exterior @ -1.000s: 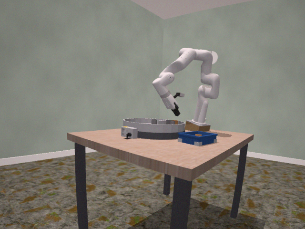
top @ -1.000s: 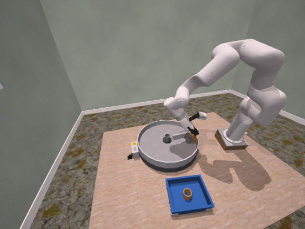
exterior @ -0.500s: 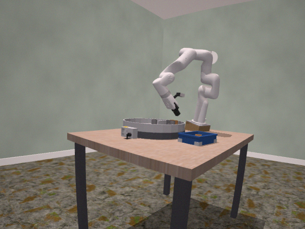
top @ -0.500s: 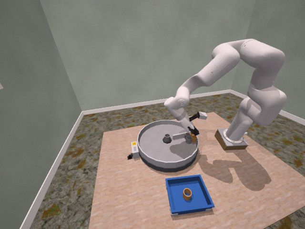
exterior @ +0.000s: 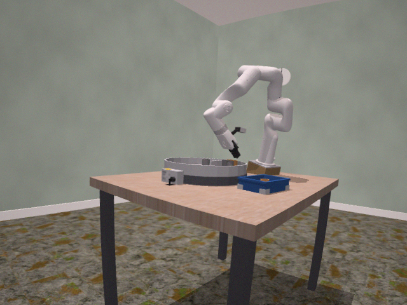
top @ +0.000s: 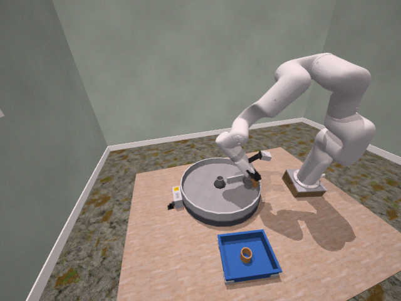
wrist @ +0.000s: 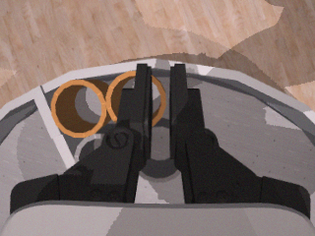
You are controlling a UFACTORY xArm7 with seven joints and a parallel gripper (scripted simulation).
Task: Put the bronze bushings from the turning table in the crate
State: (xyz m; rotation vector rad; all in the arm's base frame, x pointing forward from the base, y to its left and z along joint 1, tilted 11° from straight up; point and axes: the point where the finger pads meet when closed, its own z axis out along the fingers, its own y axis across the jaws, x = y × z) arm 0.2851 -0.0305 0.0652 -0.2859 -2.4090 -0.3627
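Observation:
The grey turning table has its own hub at its middle and holds a steel bushing near the right rim. Beside that one stands a bronze bushing. In the wrist view two bronze rings stand side by side by the rim, the second partly behind my left finger. My gripper hovers just above them, clear of the rim in the exterior view. Its fingers are shut with only a narrow gap and nothing between them. The blue crate holds one bronze bushing.
A small white control box sits against the turning table's left side. The arm's base stands on the table to the right. The crate stands in front of the turning table, near the table's front edge.

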